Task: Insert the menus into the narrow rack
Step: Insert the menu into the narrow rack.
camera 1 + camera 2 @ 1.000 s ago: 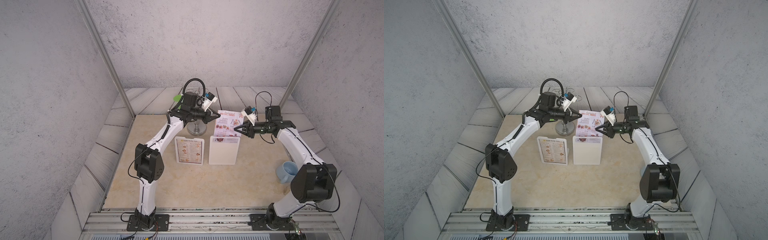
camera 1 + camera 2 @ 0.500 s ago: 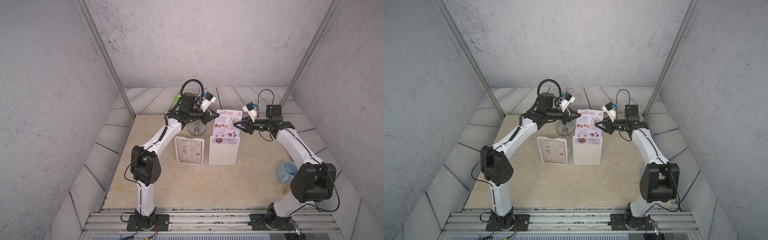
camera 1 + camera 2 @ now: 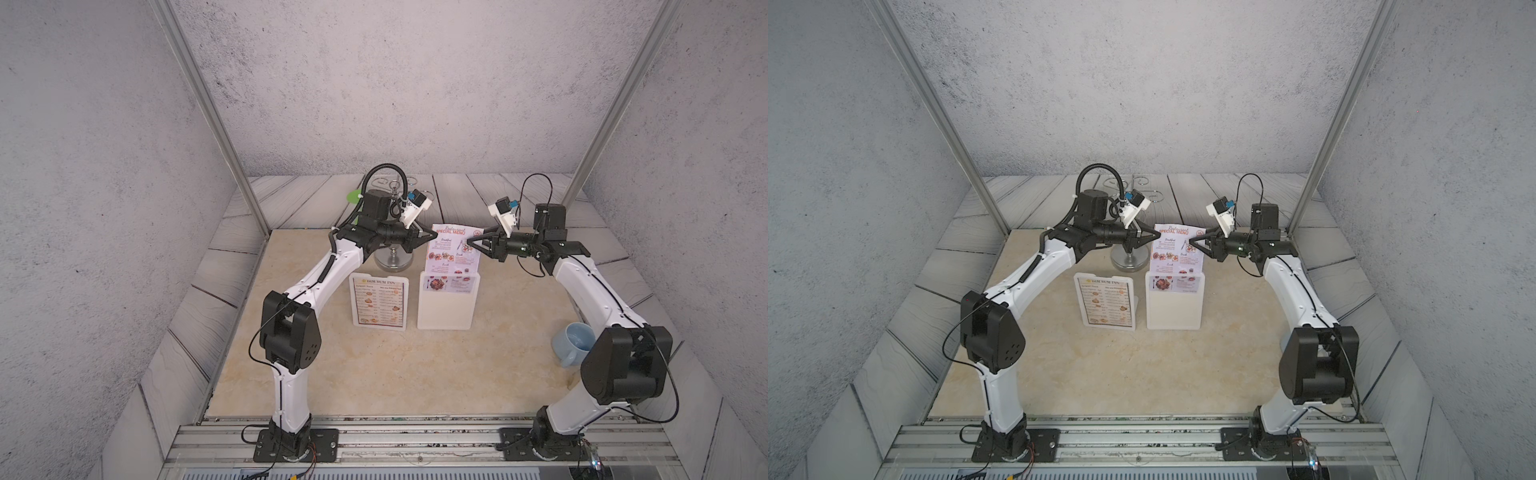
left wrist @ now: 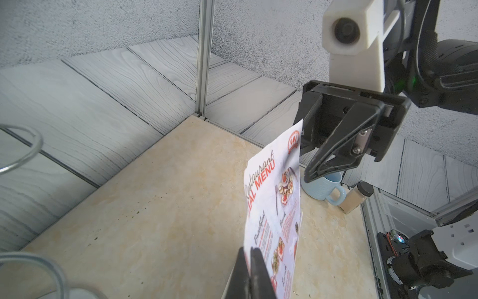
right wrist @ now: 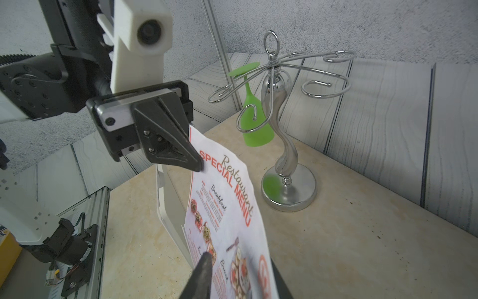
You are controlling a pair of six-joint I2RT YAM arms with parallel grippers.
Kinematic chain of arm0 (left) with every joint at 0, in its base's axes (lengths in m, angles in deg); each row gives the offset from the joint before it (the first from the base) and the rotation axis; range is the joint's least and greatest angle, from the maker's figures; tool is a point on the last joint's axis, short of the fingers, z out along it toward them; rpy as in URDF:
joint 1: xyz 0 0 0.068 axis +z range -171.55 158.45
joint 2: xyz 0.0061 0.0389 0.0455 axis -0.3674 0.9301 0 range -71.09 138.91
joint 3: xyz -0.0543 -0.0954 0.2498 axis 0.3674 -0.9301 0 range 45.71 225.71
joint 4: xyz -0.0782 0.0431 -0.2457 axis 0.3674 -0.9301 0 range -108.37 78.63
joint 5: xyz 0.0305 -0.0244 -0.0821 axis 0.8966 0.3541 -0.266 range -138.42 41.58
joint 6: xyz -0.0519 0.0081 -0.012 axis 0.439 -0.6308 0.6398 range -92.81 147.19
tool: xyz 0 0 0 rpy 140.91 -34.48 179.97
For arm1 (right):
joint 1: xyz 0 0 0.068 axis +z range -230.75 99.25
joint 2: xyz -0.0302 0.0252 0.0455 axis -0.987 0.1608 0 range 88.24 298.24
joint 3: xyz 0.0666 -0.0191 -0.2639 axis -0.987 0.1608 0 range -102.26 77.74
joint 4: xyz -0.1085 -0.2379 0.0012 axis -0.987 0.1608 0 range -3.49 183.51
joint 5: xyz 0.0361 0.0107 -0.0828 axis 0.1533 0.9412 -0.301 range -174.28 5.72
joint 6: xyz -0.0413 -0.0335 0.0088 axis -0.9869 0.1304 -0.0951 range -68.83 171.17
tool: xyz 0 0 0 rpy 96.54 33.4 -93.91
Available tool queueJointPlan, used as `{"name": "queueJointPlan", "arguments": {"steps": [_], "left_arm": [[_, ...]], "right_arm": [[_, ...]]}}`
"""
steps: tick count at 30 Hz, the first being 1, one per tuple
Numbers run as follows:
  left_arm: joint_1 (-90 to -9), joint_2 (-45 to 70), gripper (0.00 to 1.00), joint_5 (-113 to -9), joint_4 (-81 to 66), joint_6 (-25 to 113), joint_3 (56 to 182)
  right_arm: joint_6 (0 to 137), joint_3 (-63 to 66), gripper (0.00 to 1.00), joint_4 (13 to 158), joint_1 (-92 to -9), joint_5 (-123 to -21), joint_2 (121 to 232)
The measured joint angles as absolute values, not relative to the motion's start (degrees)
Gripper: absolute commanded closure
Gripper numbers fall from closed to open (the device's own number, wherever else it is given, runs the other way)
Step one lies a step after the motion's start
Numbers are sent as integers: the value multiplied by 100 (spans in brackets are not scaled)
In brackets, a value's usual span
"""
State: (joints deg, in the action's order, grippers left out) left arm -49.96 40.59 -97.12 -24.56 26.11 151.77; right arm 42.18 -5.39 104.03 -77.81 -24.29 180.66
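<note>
The arms are reaching inward, level: left gripper (image 3: 434,236) is clamping SPECIAL MENU (image 3: 451,258) at nine o'clock, and right gripper (image 3: 469,242) is straddling its three o'clock edge, fingers apart.

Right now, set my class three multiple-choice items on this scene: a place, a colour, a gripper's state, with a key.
1. Where does the light blue ceramic mug stand? A beside the right arm; B on the grey back planks; C in a gripper.
2. What colour is the upturned plastic glass hanging on the silver wire stand? A red; B green; C clear.
3. The left gripper is: A open; B shut on nothing; C shut on the pale lilac "SPECIAL MENU" sheet.
Key: A, it sits by that arm's lower joint; B, plainly green; C, it pinches the sheet's edge.
</note>
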Motion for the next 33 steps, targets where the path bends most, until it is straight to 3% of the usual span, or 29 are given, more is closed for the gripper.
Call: {"name": "queueJointPlan", "arguments": {"steps": [15,33], "left_arm": [[-4996,3714,100,-9710,-1925,2620,14539],[-4996,3545,100,-9837,-1119,2921,13647]], "right_arm": [[4395,-539,72,10195,-7781,-2423,18066],[4478,-467,91,10188,-7781,-2427,18066]]}}
